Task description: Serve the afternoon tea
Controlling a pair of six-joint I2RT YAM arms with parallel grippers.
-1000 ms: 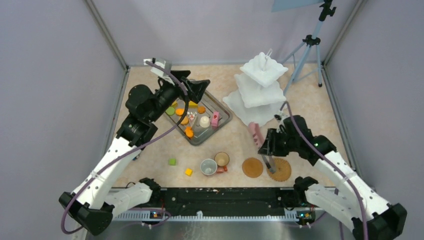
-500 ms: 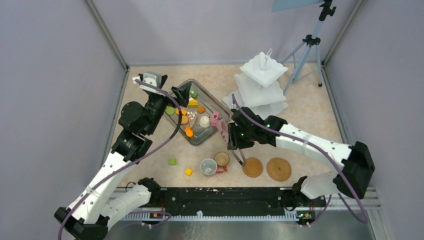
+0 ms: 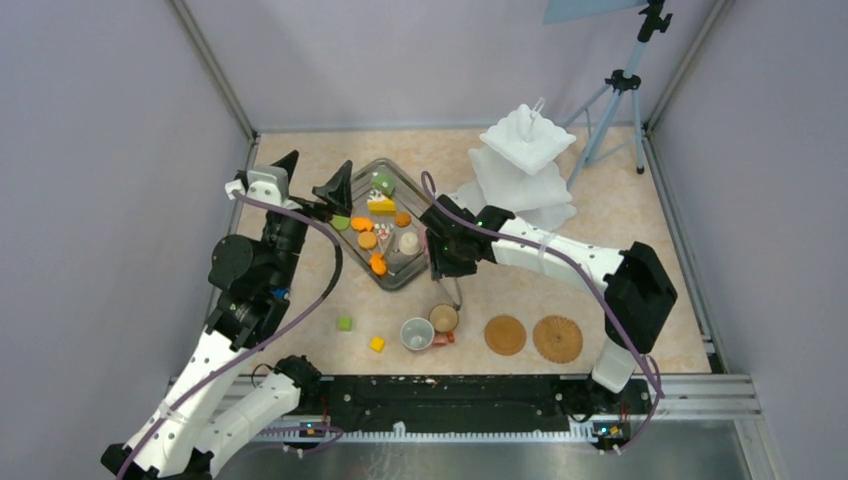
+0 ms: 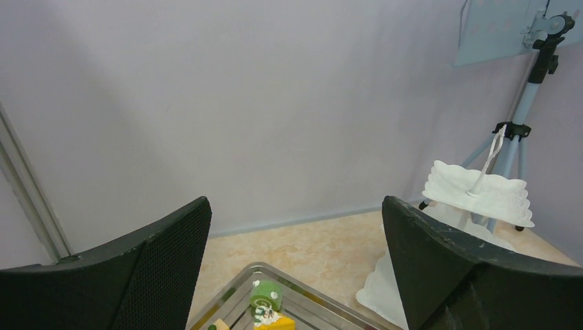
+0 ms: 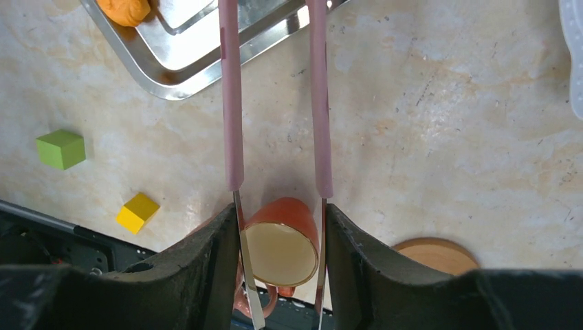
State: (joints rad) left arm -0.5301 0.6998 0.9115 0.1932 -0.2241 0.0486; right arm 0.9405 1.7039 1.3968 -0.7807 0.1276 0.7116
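Two arms of the pink tongs (image 5: 232, 103) run out ahead of the right gripper (image 5: 279, 210). Its fingers clamp the bare metal handle from both sides without closing it, so the arms stand apart. Their tips run off the top of the wrist view, and it cannot be told whether they carry anything. The step in hand appears to be reaching into the grey tray (image 5: 275, 31) for a pastry to carry to the white stand (image 3: 520, 170).

To do it well, the tips should cross the tray's rim without knocking it, settle on either side of one piece, and close gently, since a small round toy may squirt out under a hard squeeze. A straight lift before the swing to the stand would keep the neighbouring pieces undisturbed.

The nearest piece, an orange round (image 5: 124, 8), lies in the tray's near corner, ahead of the fingers and left of the left tong arm, not between the arms. The brown cup (image 5: 282, 240) sits on the table right under the handle, seemingly untouched. The white cup (image 3: 417, 333) is just beside it and the two woven mats (image 3: 505, 335) are near, towards the arm bases.

The left gripper (image 4: 295, 206) hangs wide open and empty high up, pointing level, to the left of the green roll (image 4: 265, 295) and the yellow wedge (image 4: 275, 322)
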